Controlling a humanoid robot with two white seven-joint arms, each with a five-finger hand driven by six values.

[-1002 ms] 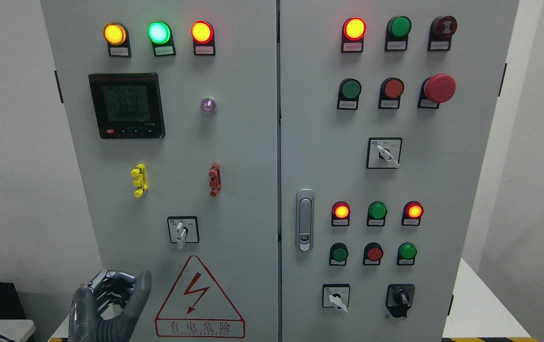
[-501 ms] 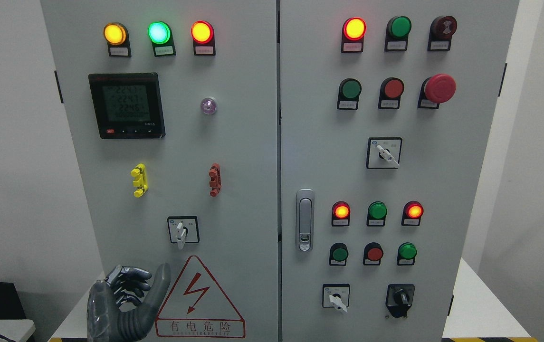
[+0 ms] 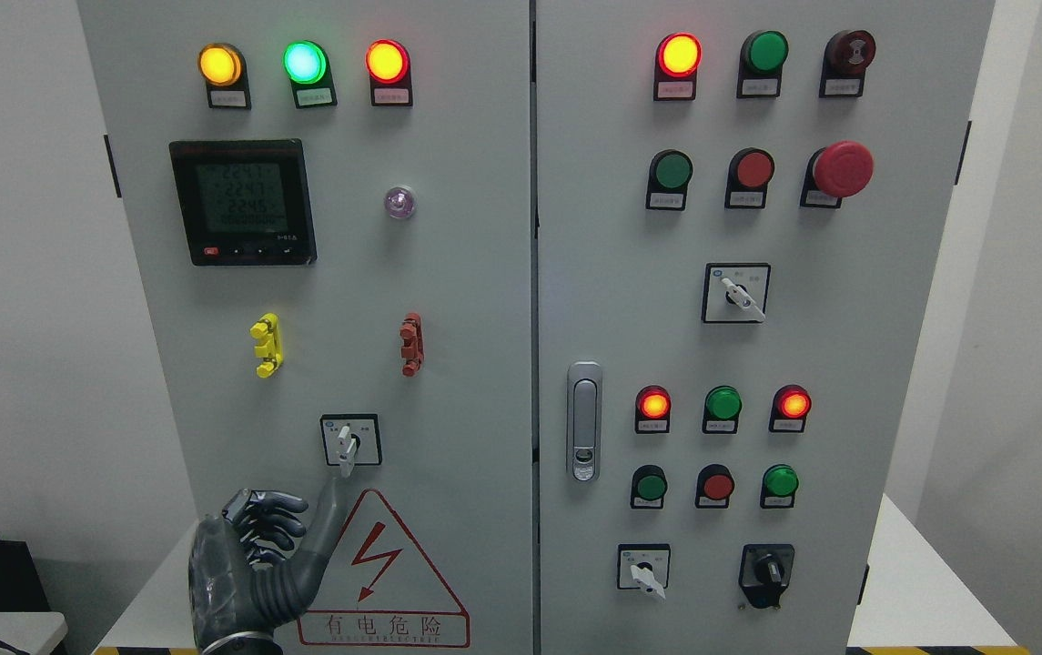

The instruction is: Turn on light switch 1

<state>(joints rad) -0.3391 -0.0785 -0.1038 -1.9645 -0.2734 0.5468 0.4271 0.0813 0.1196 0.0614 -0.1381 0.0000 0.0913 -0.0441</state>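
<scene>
One hand, the left hand [image 3: 257,569], shows at the lower left, in front of the grey cabinet [image 3: 448,273]. Its four fingers [image 3: 270,523] are curled loosely toward the palm, while the thumb [image 3: 325,528] stands straight up and apart from them. It holds nothing. The thumb tip reaches to just under the lever of the light switch [image 3: 349,440], close to it; whether they touch cannot be told from this view.

That switch sits straight above the thumb, a small square plate with a white lever pointing down. Just to the right of the hand is the red warning triangle [image 3: 382,569] with a lightning bolt, and the thumb lies along its left edge. Higher up over the hand are a yellow clip [image 3: 265,345] and, further right, a red clip [image 3: 411,344]. Well above those hangs the black meter [image 3: 242,202] with a lit screen, and at the top a row of three lit lamps [image 3: 302,62], amber, green and red.

Far to the right of the hand, on the other door, are the metal door handle [image 3: 584,421], more lamps and buttons, a big red mushroom button [image 3: 842,169] and three more rotary switches. The right arm is out of sight.
</scene>
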